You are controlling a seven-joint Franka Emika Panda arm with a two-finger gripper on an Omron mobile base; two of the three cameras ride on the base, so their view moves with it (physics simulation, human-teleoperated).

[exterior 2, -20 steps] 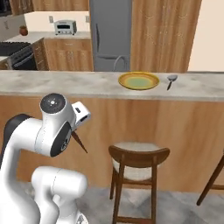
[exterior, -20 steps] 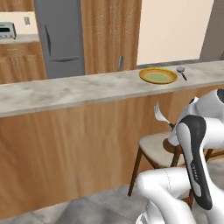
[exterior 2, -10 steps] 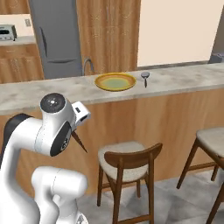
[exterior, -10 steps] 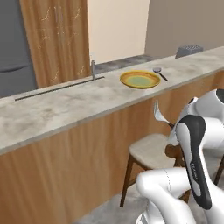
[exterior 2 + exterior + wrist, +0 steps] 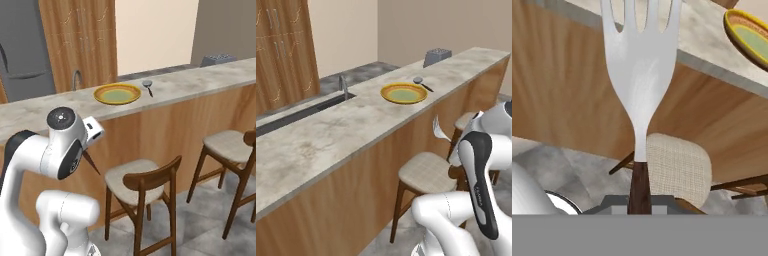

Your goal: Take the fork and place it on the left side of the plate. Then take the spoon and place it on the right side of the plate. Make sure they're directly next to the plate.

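While the jaws clamp the fork (image 5: 641, 75), the plate (image 5: 404, 93) (yellow) lies bare.

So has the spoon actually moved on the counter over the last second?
No. The spoon lies just right of the plate, as before; the whole picture shifted because the base drove.

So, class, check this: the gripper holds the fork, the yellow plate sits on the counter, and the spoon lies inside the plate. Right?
Not quite. The spoon lies on the counter beside the plate, not inside it, as the right base view shows. The gripper does hold the fork, and the plate is on the counter.
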